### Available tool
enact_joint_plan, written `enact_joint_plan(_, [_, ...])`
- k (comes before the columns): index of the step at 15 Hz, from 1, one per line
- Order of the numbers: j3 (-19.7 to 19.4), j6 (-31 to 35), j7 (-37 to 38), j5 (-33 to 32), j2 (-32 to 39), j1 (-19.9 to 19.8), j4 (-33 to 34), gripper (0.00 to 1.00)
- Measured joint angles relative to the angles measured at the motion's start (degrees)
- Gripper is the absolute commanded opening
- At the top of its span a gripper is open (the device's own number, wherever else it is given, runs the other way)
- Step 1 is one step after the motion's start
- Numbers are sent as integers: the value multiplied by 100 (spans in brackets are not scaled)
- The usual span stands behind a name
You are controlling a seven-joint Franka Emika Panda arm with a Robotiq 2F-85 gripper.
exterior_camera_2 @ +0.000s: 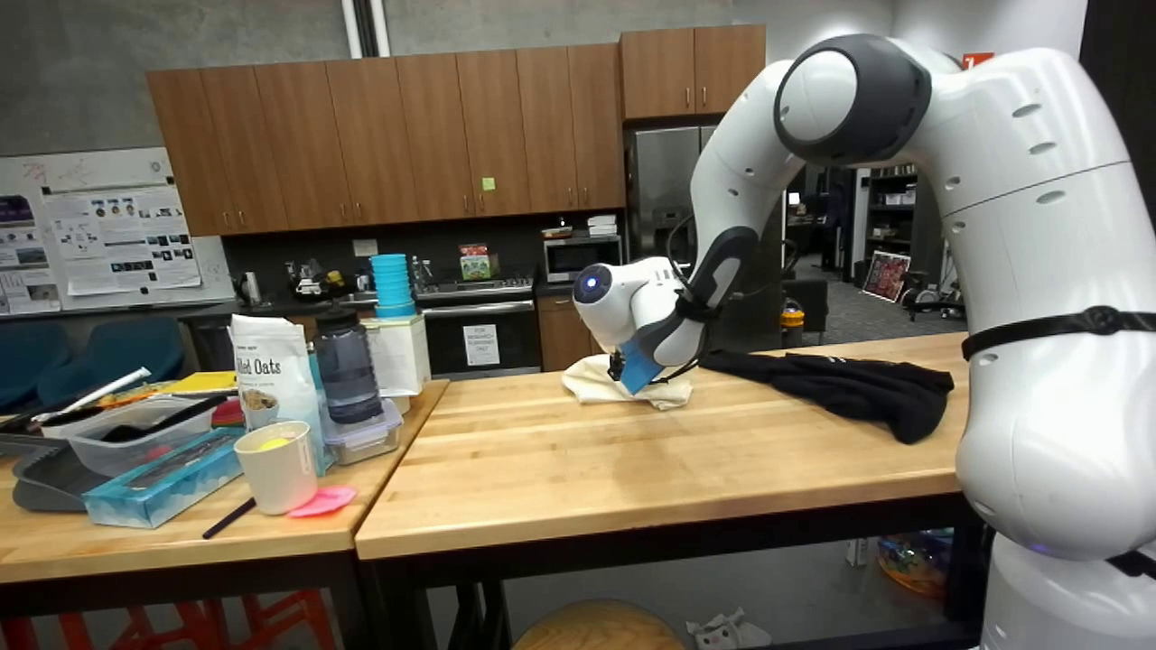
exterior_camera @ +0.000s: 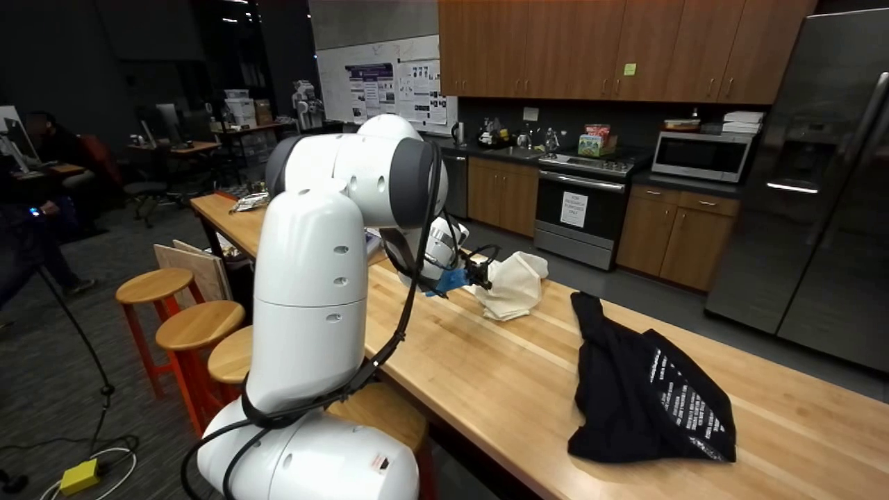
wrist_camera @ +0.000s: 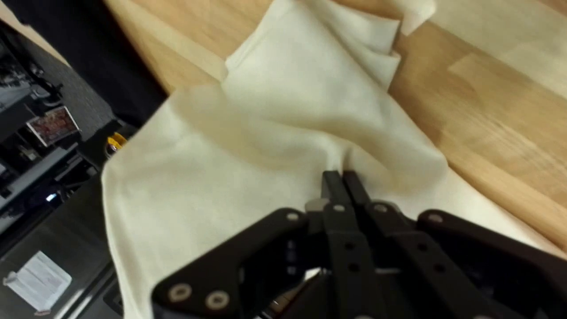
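We are facing a long, pale wooden table [exterior_camera: 507, 382] with brown wooden cabinets [exterior_camera: 555, 48] beyond; our black, two-fingered pincer [wrist_camera: 342, 174] is pinching a rumpled cream cloth [wrist_camera: 266, 141], which is draping onto the table.

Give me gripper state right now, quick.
Gripper: closed, holding a pinched fold of the cream cloth.
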Motion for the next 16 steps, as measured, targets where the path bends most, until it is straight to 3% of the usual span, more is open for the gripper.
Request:
enact_joint_plan(5, [-183,165,1600,-585,-156,-344,-766,0])
enact_joint_plan(11, [-291,266,3503,-2120,-630,-753,-1762,0])
enact_joint_plan(15, [-228,-141,4933,-3223,-1086,-831,-2566,0])
enact_joint_plan(16, [-132,-323,4946,-3060,-1197,-799,-2653,0])
